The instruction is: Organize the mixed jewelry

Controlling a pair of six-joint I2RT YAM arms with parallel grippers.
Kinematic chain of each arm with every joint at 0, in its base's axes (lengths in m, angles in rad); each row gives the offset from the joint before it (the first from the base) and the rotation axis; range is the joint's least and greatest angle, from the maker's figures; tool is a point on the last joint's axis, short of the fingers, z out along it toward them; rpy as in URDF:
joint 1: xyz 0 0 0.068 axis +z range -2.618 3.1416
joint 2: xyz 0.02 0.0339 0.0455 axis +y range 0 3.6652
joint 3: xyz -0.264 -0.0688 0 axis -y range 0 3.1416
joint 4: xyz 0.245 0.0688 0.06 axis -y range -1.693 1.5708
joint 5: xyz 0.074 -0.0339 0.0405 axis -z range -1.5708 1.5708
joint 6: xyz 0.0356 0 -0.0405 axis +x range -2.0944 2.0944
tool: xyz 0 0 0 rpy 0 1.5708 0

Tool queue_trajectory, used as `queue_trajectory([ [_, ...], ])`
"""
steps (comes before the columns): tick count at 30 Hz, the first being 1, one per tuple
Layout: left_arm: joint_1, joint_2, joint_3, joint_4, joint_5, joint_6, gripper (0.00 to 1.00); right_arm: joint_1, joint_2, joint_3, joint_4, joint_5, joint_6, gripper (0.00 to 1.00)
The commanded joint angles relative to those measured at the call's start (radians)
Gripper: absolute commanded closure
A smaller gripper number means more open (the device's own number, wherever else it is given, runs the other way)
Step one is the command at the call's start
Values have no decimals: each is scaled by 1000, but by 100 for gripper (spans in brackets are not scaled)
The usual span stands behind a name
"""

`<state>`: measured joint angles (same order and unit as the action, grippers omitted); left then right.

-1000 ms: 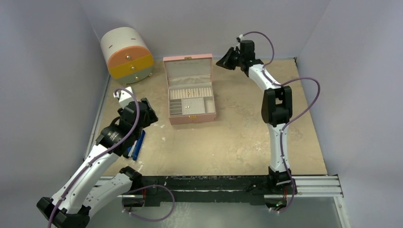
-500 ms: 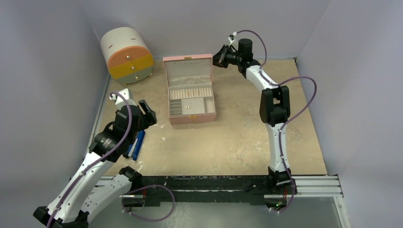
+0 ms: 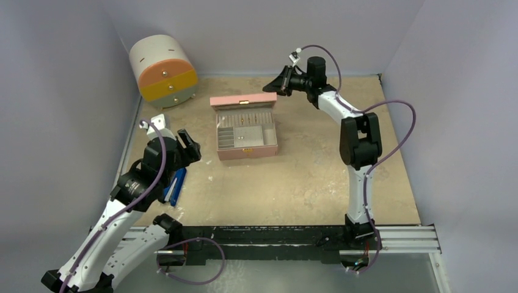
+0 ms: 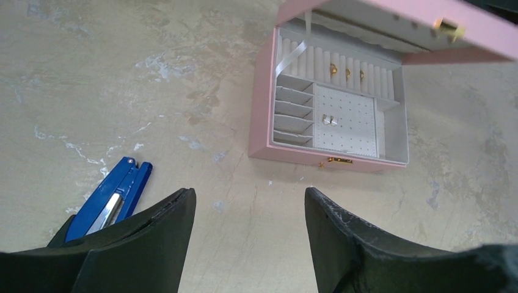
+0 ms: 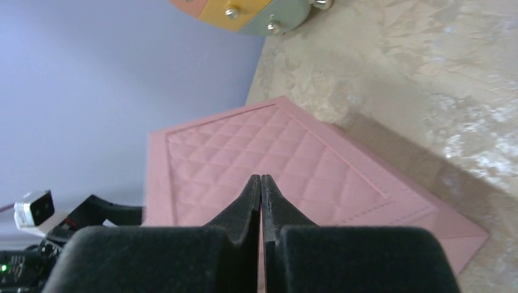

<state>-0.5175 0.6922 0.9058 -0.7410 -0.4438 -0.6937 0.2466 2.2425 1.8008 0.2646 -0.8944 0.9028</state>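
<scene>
The pink quilted box [image 3: 247,152] stands mid-table with its lid [image 3: 242,101] tilted forward over the tray. Inside, the mixed jewelry shows as three tiny gold rings [image 4: 347,73] in the ring rolls and a small pale piece [image 4: 328,121] on the dotted pad. My right gripper [image 3: 272,86] is shut and holds nothing. Its tips [image 5: 261,178] press on the lid's quilted outer face [image 5: 244,146] from behind. Left of the box, my left gripper [image 3: 190,145] hovers over bare table, open with nothing between its fingers [image 4: 247,195].
A blue-handled tool [image 3: 178,186] lies on the table just left of my left gripper, also in the left wrist view [image 4: 116,198]. A round drawer cabinet [image 3: 162,70] stands at the back left corner. Walls close in the table on three sides.
My right gripper finished shutting, swung left and rose behind the lid. The lid went from upright to tilted forward over the tray. My left arm drew back slightly.
</scene>
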Motion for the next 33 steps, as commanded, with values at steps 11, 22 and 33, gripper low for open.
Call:
queue_trajectory([
  [11,4,32,110,100,64,101,34,51,-356,-220,-163,78,-282,100],
  [22,4,216,166,212,243,151,57,226,-492,-216,-510,486,-567,100],
  [33,4,436,155,353,310,169,100,340,-552,-335,-534,696,-584,100],
])
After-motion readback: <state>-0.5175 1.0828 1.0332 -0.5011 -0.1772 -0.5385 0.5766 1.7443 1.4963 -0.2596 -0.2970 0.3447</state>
